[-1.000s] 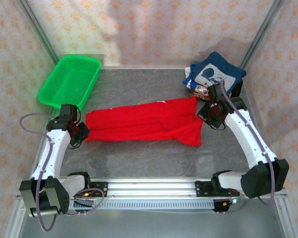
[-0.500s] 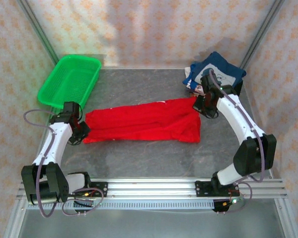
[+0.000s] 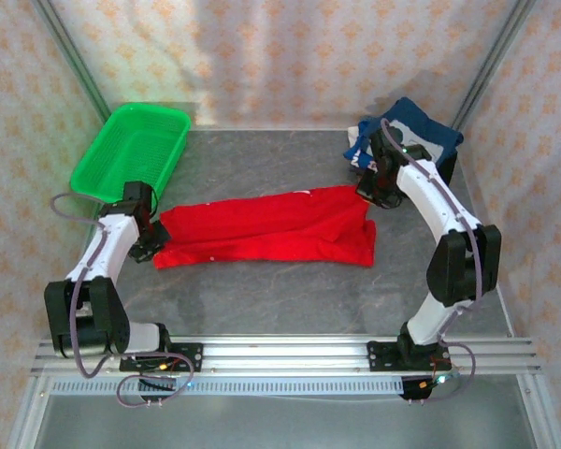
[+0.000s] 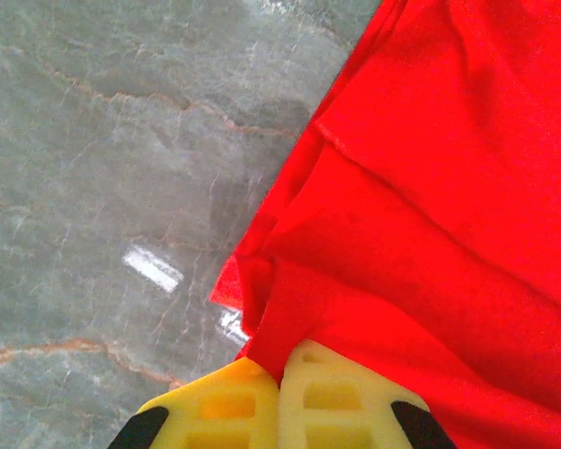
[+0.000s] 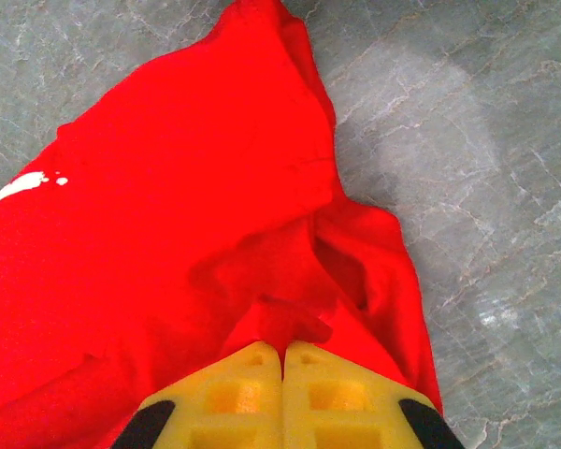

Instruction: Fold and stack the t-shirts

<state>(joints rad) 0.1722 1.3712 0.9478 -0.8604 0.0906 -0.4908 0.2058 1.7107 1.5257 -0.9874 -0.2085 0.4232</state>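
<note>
Compared with a second before, my right arm had reached farther towards the back of the grey marbled table [image 3: 262, 304]. Its elbow stood higher, and the right gripper [image 3: 374, 190] sat just in front of the pile of folded t-shirts topped by a navy one [image 3: 409, 133]. The bright red cotton t-shirt [image 3: 266, 229] lay much as before, and its near right corner still sagged a little towards me. My left arm had tucked in closer to its base, with the left gripper [image 3: 151, 245] at the shirt's left end, near the green plastic basket [image 3: 103, 154]. Both arms bent inward over the table. In each wrist view my yellow fingers [image 4: 332, 398] were pressed together, pinching a fold of the red cloth. The shirt lay as a long band across the middle of the table, stretched between my two grippers.
</note>
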